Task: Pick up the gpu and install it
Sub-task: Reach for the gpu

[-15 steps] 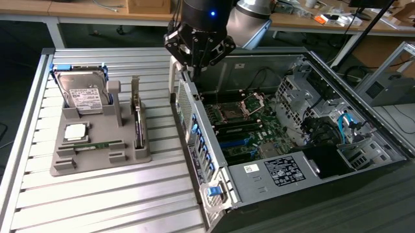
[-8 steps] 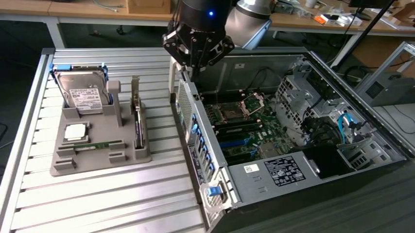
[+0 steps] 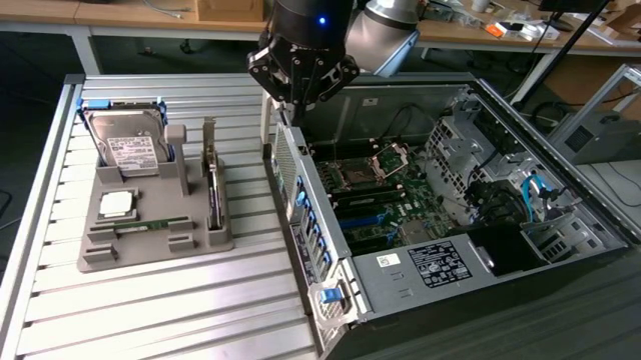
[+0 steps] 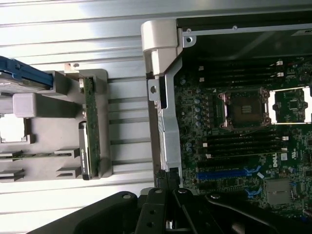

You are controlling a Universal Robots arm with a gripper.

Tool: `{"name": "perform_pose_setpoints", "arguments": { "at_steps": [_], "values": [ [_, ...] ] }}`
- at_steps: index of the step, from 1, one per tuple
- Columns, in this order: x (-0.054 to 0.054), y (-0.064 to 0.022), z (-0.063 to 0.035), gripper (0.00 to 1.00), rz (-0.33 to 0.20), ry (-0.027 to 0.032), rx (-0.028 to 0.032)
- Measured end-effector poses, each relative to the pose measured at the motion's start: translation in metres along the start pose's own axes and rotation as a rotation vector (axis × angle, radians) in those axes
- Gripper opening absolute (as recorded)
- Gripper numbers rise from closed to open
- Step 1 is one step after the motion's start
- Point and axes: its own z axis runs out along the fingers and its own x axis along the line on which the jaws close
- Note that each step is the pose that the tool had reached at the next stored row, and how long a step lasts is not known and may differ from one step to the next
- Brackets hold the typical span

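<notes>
My arm drops in from the top of the exterior view, with the wrist turned straight down. The pincer hangs over the far corner of the open computer case, at the wall facing the grey holder. Pincer is pressed together and empty.

In the wrist view the fingertips sit right above the case's metal rim. The motherboard is on one side of the rim and bare table slats are on the other.

The gpu stands on its edge in the holder slot nearest the case, untouched and apart from the pincer. From the wrist view I see it as a thin strip along the holder's edge.

The hard drive stands upright at the holder's far end. The memory stick lies flat nearer the camera, towards the exterior view's left of the gpu.
</notes>
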Motion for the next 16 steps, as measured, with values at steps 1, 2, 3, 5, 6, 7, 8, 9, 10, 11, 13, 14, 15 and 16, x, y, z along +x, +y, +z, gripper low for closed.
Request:
{"name": "perform_pose_setpoints", "arguments": {
  "at_steps": [1, 2, 3, 5, 6, 7, 8, 9, 10, 11, 13, 14, 15, 16],
  "values": [
    [0.0004, 0.0, 0.0, 0.11, 0.0, 0.0, 0.0],
    [0.0009, -0.0001, 0.0, 0.11, 0.0, 0.0, 0.0],
    [0.0014, -0.0001, 0.0, 0.11, 0.0, 0.0, 0.0],
    [0.0026, -0.0002, -0.0001, 0.11, 0.0, 0.0, 0.0],
    [0.0031, -0.0002, -0.0001, 0.11, 0.0, -0.0001, -0.0001],
    [0.0036, -0.0003, -0.0001, 0.11, 0.0, 0.0, 0.0],
    [0.0041, -0.0003, -0.0001, 0.11, 0.0, 0.0, 0.0],
    [0.0046, -0.0003, -0.0001, 0.11, 0.0, 0.0, 0.0],
    [0.0053, -0.0004, -0.0001, 0.11, 0.0, 0.0, 0.0],
    [0.0057, -0.0004, -0.0002, 0.11, 0.0, 0.0, 0.0],
    [0.0066, -0.0005, -0.0001, 0.11, 0.0, -0.0001, -0.0001],
    [0.0071, -0.0005, -0.0002, 0.11, 0.0, 0.0, 0.0],
    [0.0076, -0.0006, -0.0002, 0.11, 0.0, 0.0, 0.0],
    [0.0081, -0.0006, -0.0002, 0.11, 0.0, 0.0, 0.0]
  ]
}}
